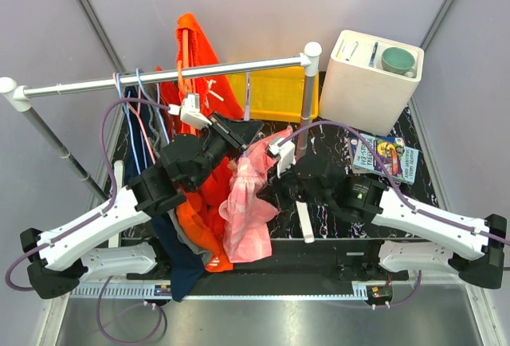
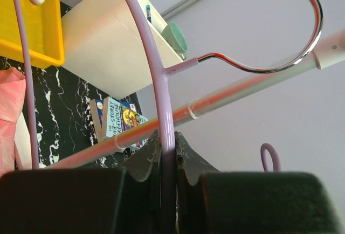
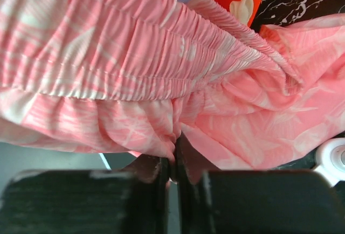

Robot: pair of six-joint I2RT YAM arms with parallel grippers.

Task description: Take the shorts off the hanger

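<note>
I have the left gripper clamped narrow on the purple stem of the hanger, holding it in the air just in front of the rail. In the left wrist view its metal hook seems to stand free of the rail, though I cannot be sure from that angle.

The right gripper is pinched tight on a fold of the pink shorts, low on the cloth under the gathered waistband. From above, the pink shorts hang bunched between the two grippers, over the near part of the table.

I judge the task about halfway done. The hanger is in hand and the cloth is gripped, but the shorts are not off yet. A short bit of purple bar shows right at the waistband in the right wrist view, so I take it the band is still round the hanger. What remains is to draw the two arms apart until the waistband slips off the bar, then lay the shorts down.

The orange shorts hang at the rail with white drawstrings showing, and neither gripper is on them.
</note>
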